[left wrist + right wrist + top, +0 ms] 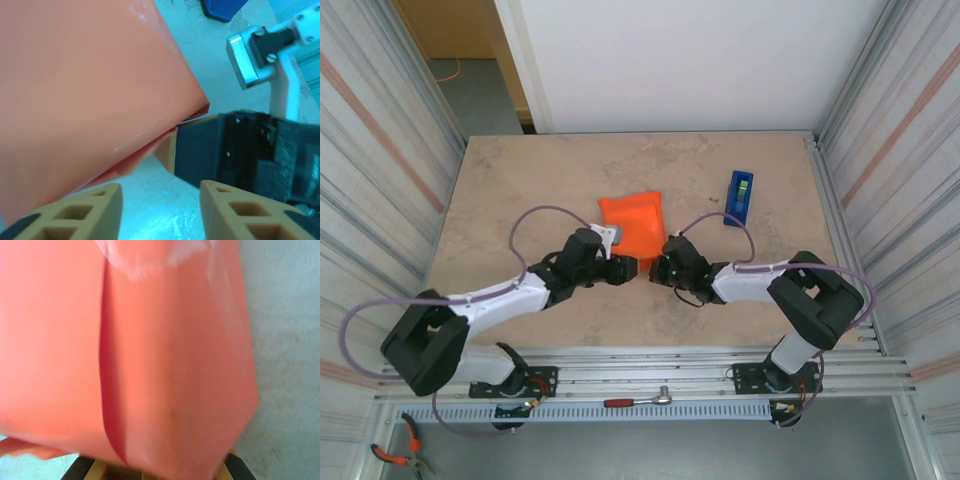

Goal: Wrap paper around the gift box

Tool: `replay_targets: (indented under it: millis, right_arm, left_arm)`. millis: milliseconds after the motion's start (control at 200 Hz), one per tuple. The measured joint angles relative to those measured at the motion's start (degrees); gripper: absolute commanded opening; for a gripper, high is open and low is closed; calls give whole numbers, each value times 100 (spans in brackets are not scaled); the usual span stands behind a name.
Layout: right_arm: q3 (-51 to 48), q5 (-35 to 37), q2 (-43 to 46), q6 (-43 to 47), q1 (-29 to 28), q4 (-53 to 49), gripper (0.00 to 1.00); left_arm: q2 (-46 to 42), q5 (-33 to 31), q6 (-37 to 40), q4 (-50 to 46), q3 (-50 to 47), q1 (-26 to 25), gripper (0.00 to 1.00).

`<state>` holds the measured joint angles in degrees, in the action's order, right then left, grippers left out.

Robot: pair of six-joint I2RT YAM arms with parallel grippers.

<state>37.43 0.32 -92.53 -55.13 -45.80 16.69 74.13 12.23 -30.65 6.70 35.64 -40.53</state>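
From above, the bright orange thin paper [632, 222] lies folded into a parcel on the stone-look worktop [520, 190], left of the narrow blue tape dispenser [740, 197]. The gift box is presumably inside. Its near edge faces both arms: left gripper [628, 268] at the near-left, right gripper [658, 268] at the near-right corner.

The left wrist view shows the left gripper [160, 187] released and grasping nothing, just beside the paper's edge. The right gripper [170, 142] is clenched on the corner flap.

From the right wrist, the paper's seam runs straight away from its fingers [100, 471], which the paper overlaps.
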Motion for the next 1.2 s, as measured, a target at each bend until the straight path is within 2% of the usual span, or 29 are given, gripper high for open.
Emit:
replay_targets:
  millis: [165, 291, 571, 777, 1057, 1198]
  right_arm:
    - [107, -186, -76, 79, 168, -2, 0]
    - [168, -332, -131, 168, 273, -4, 0]
    - [223, -570, -164, 227, 466, -4, 0]
    - [323, -748, -232, 332, 634, -17, 0]
    - [411, -909, -262, 339, 732, -39, 0]
    - [437, -942, -297, 339, 756, -42, 0]
  left_arm:
    - [-282, 125, 573, -807, 354, 398, 79]
    - [-267, 98, 1145, -1370, 844, 455, 87]
    - [55, -385, 3067, -1934, 1565, 426, 84]
    - [514, -1014, 4588, -1993, 1692, 83, 85]
    - [1187, -1753, 5455, -1707, 1687, -505, 86]
    - [1377, -2052, 5628, -1440, 1685, -570, 87]
